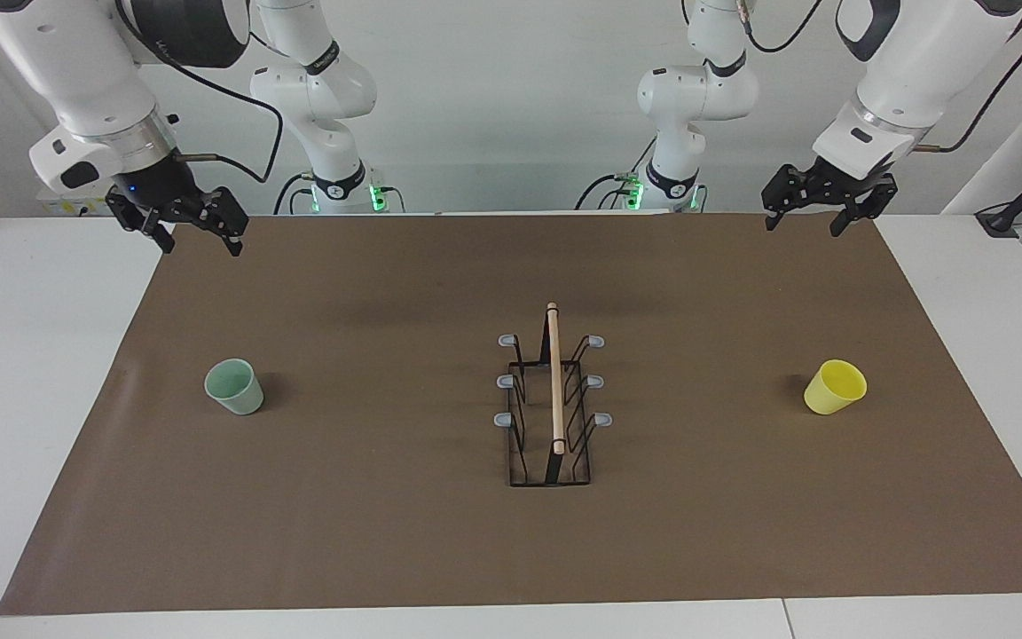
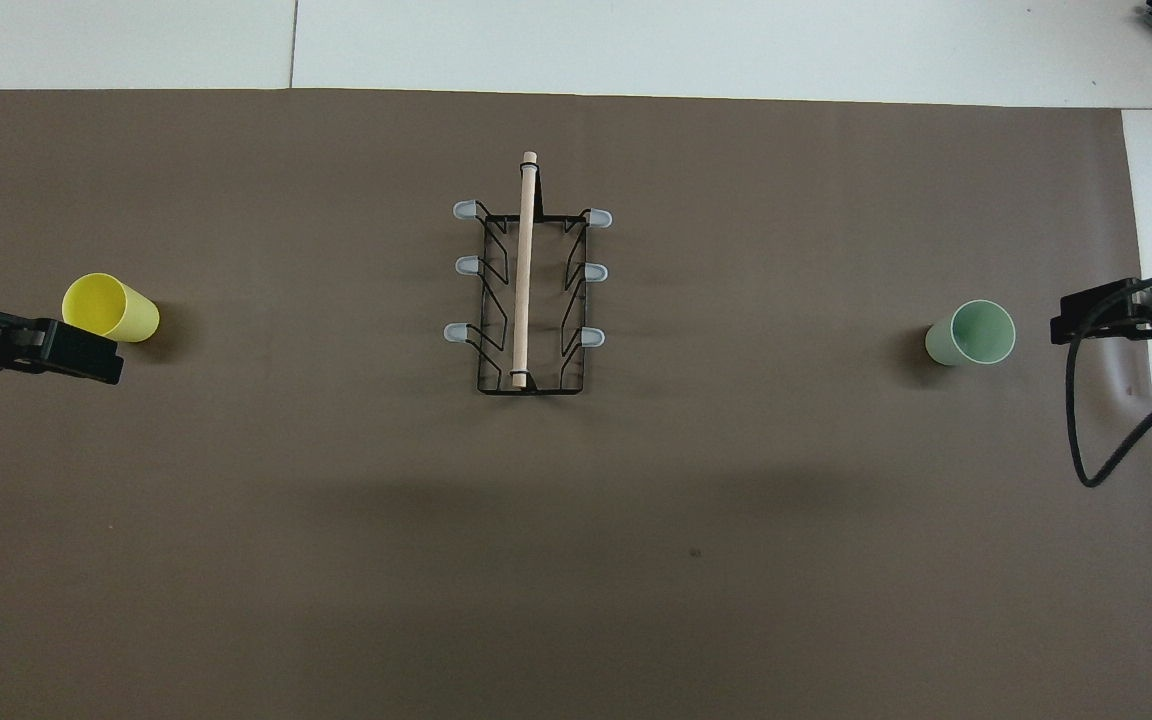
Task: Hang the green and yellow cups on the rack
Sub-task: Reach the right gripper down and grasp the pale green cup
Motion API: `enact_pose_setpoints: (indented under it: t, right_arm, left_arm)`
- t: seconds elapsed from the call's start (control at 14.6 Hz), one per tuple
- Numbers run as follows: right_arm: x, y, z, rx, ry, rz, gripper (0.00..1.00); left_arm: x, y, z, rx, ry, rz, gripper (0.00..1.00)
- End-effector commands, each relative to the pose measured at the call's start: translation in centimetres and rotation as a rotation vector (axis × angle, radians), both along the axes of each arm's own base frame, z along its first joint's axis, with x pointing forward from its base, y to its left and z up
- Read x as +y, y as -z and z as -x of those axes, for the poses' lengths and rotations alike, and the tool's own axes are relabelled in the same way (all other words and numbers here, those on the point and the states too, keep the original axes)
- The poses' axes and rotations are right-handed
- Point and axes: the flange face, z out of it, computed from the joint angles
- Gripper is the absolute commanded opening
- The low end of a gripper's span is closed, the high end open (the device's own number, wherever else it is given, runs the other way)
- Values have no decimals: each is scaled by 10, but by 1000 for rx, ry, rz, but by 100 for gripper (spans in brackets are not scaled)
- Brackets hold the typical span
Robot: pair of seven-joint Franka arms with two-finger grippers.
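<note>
I am waiting with both jaws spread — right gripper [image 1: 194, 232], left gripper [image 1: 820, 211] — raised above the bench. Green cup [image 1: 234, 386] and yellow cup [image 1: 835, 387] are flanking the rack [image 1: 552, 399]; I should be descending squarely, gripping each rim.

Cut off by the overhead view's edges: left gripper [image 2: 56, 345] with only one black finger and part of its body showing, right gripper [image 2: 1126, 312] likewise partial, its cable [image 2: 1086, 440] running out of view. Upper arm links cropped in the facing view.
</note>
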Motion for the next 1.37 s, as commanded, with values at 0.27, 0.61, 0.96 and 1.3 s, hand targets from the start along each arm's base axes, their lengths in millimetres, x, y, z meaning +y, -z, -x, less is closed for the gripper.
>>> enact_pose_setpoints:
  t: [0.27,0.61,0.96,1.3]
  right_arm:
    - [-2,12,15,27,-6,-7,100]
    - [-2,41,1,3,23,2,100]
    - [-7,116,-89,85,-80,64,100]
    - [9,191,-134,138,-233,93,100]
  left_arm:
    - [1,-1,9,-1,-11,8,100]
    - [1,-1,9,-1,-11,8,100]
    - [-4,-1,10,0,-2,8,100]
    - [0,-2,11,7,-15,7,100]
